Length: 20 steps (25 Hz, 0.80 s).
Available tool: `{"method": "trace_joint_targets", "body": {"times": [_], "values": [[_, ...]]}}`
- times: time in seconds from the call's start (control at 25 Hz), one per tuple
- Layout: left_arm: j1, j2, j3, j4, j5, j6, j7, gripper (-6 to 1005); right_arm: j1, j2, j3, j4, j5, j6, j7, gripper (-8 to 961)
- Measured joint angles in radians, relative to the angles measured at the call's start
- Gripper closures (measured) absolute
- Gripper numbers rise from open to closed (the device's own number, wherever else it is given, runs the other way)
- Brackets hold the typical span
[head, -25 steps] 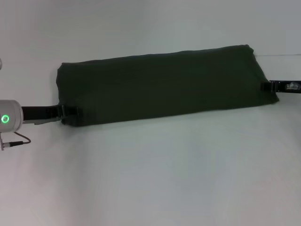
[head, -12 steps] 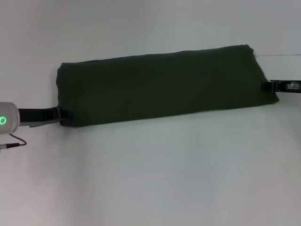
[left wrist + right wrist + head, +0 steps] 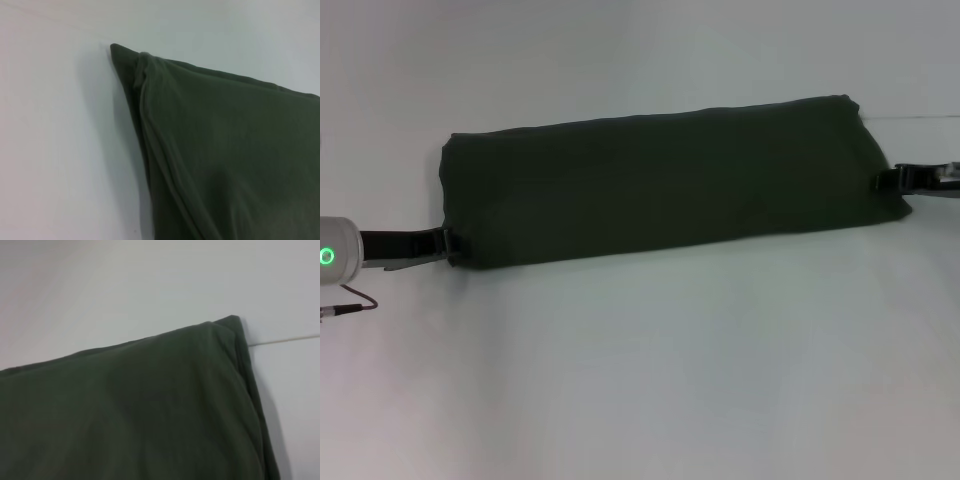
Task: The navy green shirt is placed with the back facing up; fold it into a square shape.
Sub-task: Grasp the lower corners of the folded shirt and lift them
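the navy green shirt [image 3: 665, 180] lay on the white table [image 3: 650, 370] as a long folded band, plain side up, stretching across the head view from the robot's left to its right, with the right end a little farther from the robot than the left. the left gripper [image 3: 448, 244] sat at the near corner of the band's left end, its dark tips touching the cloth edge; whether its jaws were apart or pinched on the cloth could not be told. the right gripper [image 3: 895, 180] sat at the near corner of the right end, also against the cloth edge, and its jaws likewise could not be read as apart or together. the left wrist view showed the shirt's [image 3: 225, 150] far corner coming to a point on the table, a seam ridge running along the end. the right wrist view showed the other end of the shirt [image 3: 140, 410] with its layered edge, and a thin line [image 3: 285, 340] on the table beyond it.
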Motion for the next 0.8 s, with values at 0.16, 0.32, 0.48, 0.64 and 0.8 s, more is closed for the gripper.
{"method": "trace_joint_targets", "body": {"times": [0.16, 0.32, 0.48, 0.64, 0.8], "values": [[0.002, 0.0, 0.0, 0.0, 0.0, 0.0, 0.004, 980, 0.002, -0.021, -0.001, -0.001, -0.01, -0.027, 0.021, 608], [0.006, -0.002, 0.001, 0.002, 0.0, 0.001, 0.003, 980, 0.002, -0.021, -0.001, 0.004, -0.051, 0.001, 0.034, 612], [0.007, -0.002, 0.001, 0.002, 0.0, 0.001, 0.003, 979, 0.002, -0.014, -0.001, 0.009, -0.068, 0.022, 0.041, 616], [0.009, -0.003, -0.001, 0.002, 0.0, 0.001, 0.008, 979, -0.003, -0.002, -0.001, 0.009, -0.069, 0.039, 0.036, 620], [0.01, -0.004, -0.001, 0.002, 0.0, 0.0, 0.009, 979, -0.003, 0.011, -0.001, 0.011, -0.069, 0.058, 0.029, 624]]}}
